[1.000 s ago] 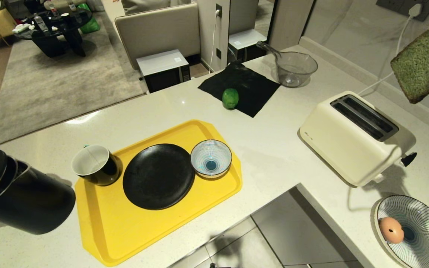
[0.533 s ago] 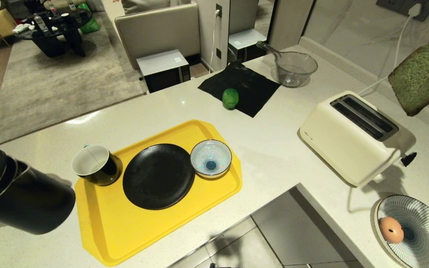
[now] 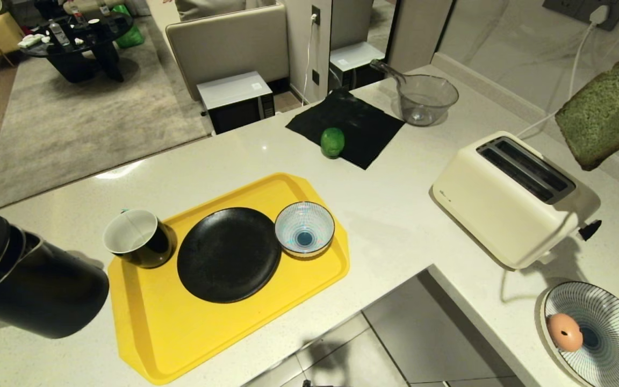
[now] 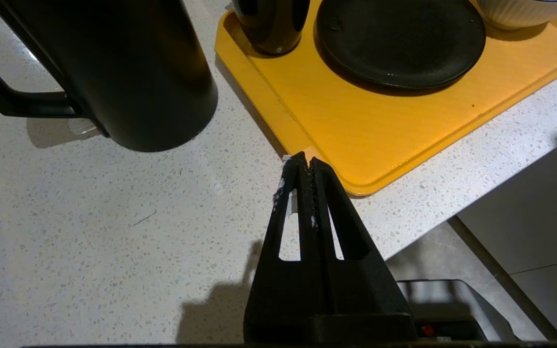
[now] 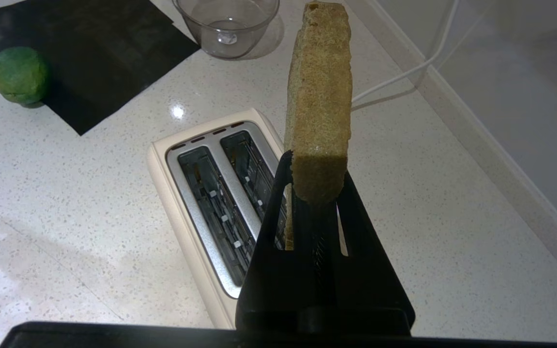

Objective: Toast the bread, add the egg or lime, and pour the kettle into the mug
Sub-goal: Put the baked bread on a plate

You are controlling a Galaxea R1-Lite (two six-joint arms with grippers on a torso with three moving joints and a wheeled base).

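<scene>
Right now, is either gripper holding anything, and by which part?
Right gripper holds the bread slice by one edge, above the toaster. Left gripper is shut on nothing.

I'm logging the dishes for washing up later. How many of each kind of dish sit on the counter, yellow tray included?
Black plate: 1
Striped bowl: 1
Striped plate holding the egg: 1
Mug: 1
Clear measuring cup: 1
Total: 5
</scene>
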